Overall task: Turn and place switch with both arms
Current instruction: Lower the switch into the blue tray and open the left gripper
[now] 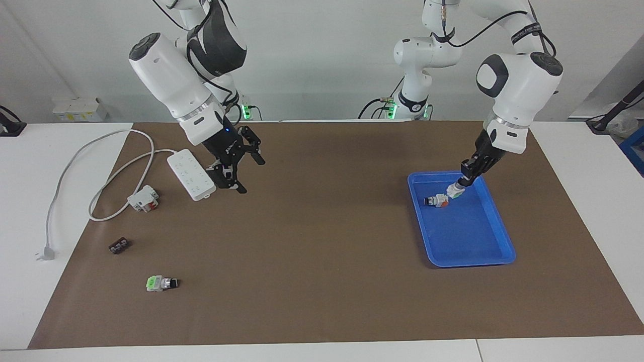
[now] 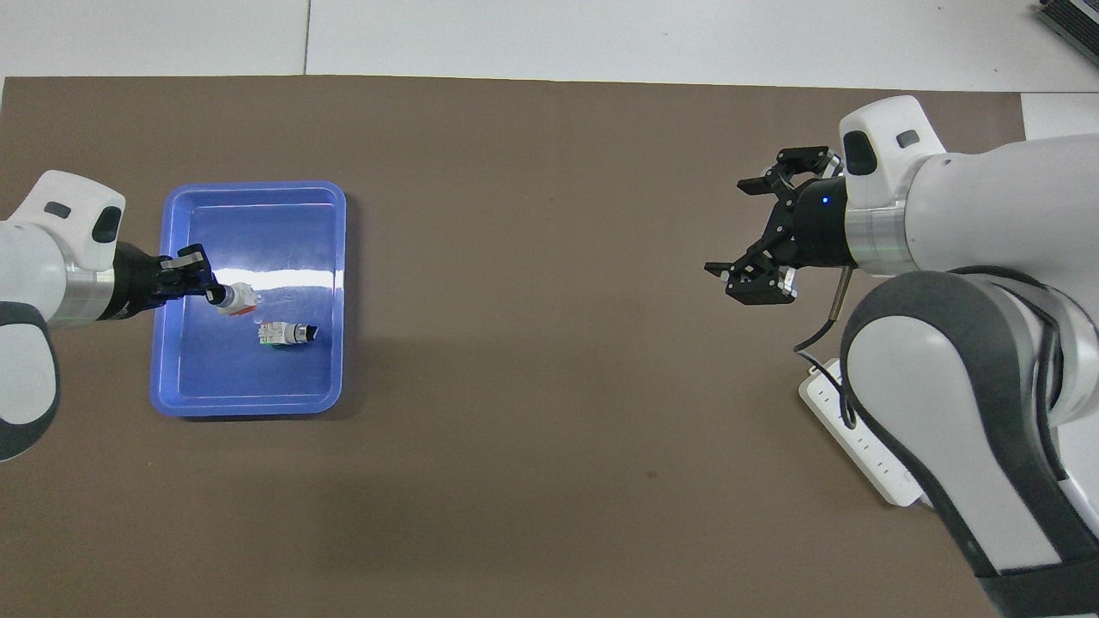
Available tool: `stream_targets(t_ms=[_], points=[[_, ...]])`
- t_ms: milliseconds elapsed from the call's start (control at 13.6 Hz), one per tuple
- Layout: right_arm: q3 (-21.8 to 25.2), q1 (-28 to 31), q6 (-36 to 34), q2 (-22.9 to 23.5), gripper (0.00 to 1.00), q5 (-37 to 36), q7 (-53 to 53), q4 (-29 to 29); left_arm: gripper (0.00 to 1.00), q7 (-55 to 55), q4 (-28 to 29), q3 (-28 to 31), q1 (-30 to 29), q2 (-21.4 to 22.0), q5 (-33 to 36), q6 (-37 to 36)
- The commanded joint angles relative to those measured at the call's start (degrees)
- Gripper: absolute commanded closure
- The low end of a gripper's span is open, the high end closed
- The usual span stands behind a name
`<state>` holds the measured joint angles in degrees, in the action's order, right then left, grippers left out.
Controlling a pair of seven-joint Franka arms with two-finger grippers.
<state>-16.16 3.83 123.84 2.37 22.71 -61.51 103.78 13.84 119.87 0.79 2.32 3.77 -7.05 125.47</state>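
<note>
Middle right of the facing view, a shallow blue plastic tray (image 1: 468, 236) holds a similar white, black-knobbed switch (image 1: 435, 201). Just above it in the frame, the left gripper (image 1: 461, 183) pinches the white rotary switch with an orange block (image 1: 454, 190). Upper left, the right gripper (image 1: 249, 176) hangs wide open.

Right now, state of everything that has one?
left gripper: shut on held switch, above the tray
held switch: gripped at knob end, tilted
second switch: lying loose in tray
right gripper: open, moving above the mat
power strip: unplugged, plug on table
green switch: lying on mat
</note>
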Motion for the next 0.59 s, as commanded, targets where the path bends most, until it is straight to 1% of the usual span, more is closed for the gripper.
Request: stream_targets(t_ms=[0, 147, 221, 295, 442, 516], points=[[1.03, 0.92, -0.09, -0.96, 0.0, -5.38, 8.74, -1.21, 1.0, -9.33, 2.73, -0.61, -3.45, 0.19, 2.13, 1.62], [3.49, 0.65, -0.26, -0.87, 0.0, -6.01, 19.88, -3.14, 1.0, -13.2, 2.91, -0.61, -5.13, 0.19, 2.13, 1.54], [4.47, 0.56, -0.26, -0.96, 0.0, -6.02, 24.9, -3.23, 0.77, -15.05, 2.65, -0.61, -5.22, 0.19, 2.13, 1.19], [5.78, 0.48, -0.35, -1.13, 0.0, -6.1, 29.3, -3.23, 0.41, -15.51, 2.38, -0.61, -5.31, 0.1, 2.13, 0.92], [11.12, -2.41, -1.14, -1.31, 0.0, -6.19, 35.82, -4.02, 0.19, -15.51, 0.81, -0.61, -5.22, -0.34, 2.13, -1.35], [14.11, -3.9, -1.14, -1.57, 0.0, -6.28, 36.72, -4.11, 0.05, -15.42, -0.77, -0.61, -4.96, -1.04, 2.13, -3.1]])
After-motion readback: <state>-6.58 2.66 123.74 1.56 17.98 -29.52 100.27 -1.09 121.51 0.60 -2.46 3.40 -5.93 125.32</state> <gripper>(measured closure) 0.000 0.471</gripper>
